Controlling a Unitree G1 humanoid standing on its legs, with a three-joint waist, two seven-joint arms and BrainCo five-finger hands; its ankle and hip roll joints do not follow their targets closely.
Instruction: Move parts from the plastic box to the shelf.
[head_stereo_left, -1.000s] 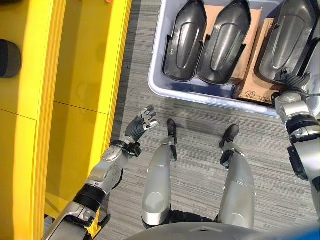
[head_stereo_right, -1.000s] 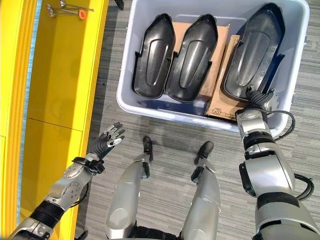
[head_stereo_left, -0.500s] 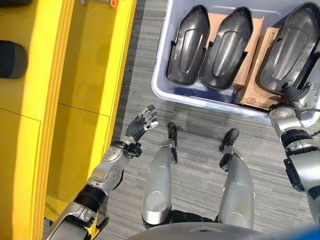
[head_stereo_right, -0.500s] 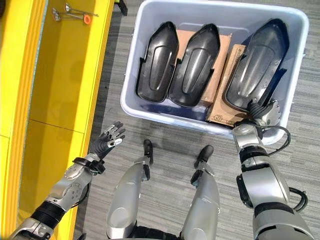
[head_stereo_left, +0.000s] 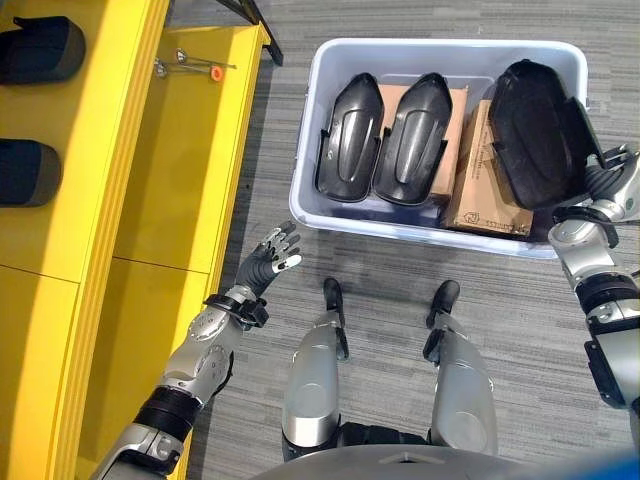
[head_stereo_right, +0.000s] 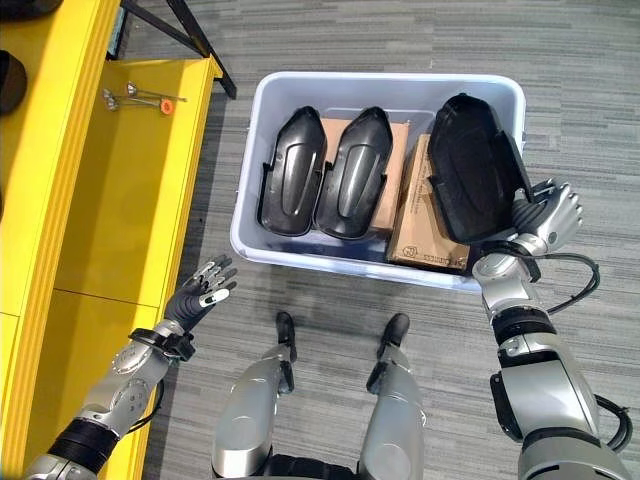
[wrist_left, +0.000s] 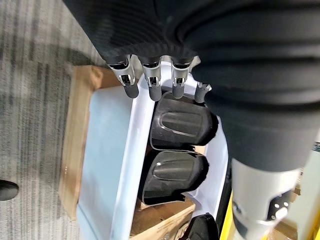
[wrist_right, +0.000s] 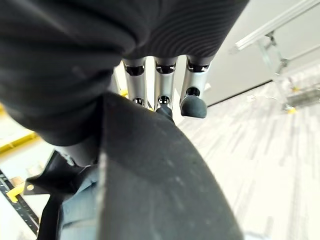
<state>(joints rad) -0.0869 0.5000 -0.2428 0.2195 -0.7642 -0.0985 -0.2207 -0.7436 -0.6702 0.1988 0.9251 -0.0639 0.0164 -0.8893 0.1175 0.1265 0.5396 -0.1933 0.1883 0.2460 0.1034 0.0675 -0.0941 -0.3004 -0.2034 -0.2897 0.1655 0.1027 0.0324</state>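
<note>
A pale blue plastic box (head_stereo_right: 350, 262) stands on the carpet ahead. Two black moulded parts (head_stereo_right: 288, 185) (head_stereo_right: 352, 175) lie side by side in it, on brown cardboard (head_stereo_right: 425, 215). A third black part (head_stereo_right: 470, 170) is raised and tilted over the box's right end. My right hand (head_stereo_right: 545, 212) holds that part by its lower right edge, and the right wrist view shows the part (wrist_right: 150, 180) against the palm with the fingers (wrist_right: 162, 85) reaching past its rim. My left hand (head_stereo_right: 200, 292) hovers open beside the yellow shelf (head_stereo_right: 120, 200), holding nothing.
Two black parts (head_stereo_left: 40, 50) (head_stereo_left: 25, 172) rest on the shelf's upper level at far left. Small metal tools with an orange tip (head_stereo_right: 135, 97) lie on the lower yellow board. A black stand leg (head_stereo_right: 190, 30) crosses the carpet behind the shelf corner.
The camera has moved, so more of the box and shelf shows. My right hand has lifted the right-hand part out of its place and tipped it up. The left hand stays spread.
</note>
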